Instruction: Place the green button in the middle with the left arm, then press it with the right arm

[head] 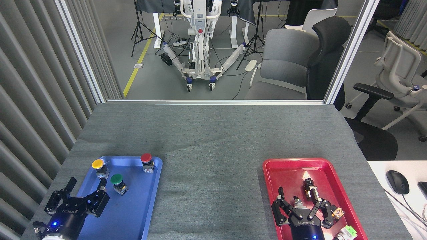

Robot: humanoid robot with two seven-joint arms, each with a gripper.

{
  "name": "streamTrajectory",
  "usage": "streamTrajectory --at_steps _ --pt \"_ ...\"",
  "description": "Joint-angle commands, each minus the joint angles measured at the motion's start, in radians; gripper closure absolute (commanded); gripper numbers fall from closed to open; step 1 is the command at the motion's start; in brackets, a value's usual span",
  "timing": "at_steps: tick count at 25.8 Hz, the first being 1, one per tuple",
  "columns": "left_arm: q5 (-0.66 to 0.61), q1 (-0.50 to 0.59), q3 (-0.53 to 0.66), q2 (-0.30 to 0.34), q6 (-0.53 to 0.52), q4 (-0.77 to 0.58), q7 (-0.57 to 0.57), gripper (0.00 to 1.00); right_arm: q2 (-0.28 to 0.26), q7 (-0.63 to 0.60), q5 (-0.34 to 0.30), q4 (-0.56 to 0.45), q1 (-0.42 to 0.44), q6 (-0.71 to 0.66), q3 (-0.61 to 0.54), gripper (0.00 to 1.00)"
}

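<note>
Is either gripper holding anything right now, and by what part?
Nothing is held. The left gripper is open short of the green button; the right gripper is open over the red tray.

Grey table (213, 133) is taking up the whole foreground, and everything else is sitting around it. Ribbed grey panels (36, 83) are running along its left side. Beyond its far edge a grey floor (156, 76) is stretching back, with a yellow line (136, 66) crossing it, tripods (141, 26) standing on it and cables trailing around a white wheeled stand (200, 40). Grey and black office chairs (300, 63) are crowding the table's far right corner, a white chair (400, 66) further right. A white desk (400, 193) with a mouse (397, 182) is touching the table's right edge.
</note>
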Motion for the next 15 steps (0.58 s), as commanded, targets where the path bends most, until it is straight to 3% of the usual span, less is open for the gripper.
streamTrajectory --at_steps 1,6,15 --pt "0.003 0.0 0.0 0.001 0.006 0.0 0.0 0.0 -0.002 -0.001 0.0 -0.002 0.0 0.001 0.0 0.0" --pt "0.015 0.028 0.005 0.002 0.004 -0.071 -0.009 0.0 -0.003 -0.001 0.006 -0.002 -0.002 0.003 0.0 0.0" --pt "0.015 0.021 0.005 0.008 -0.019 -0.057 -0.007 0.0 -0.003 -0.001 0.025 -0.007 -0.002 0.003 0.002 0.0"
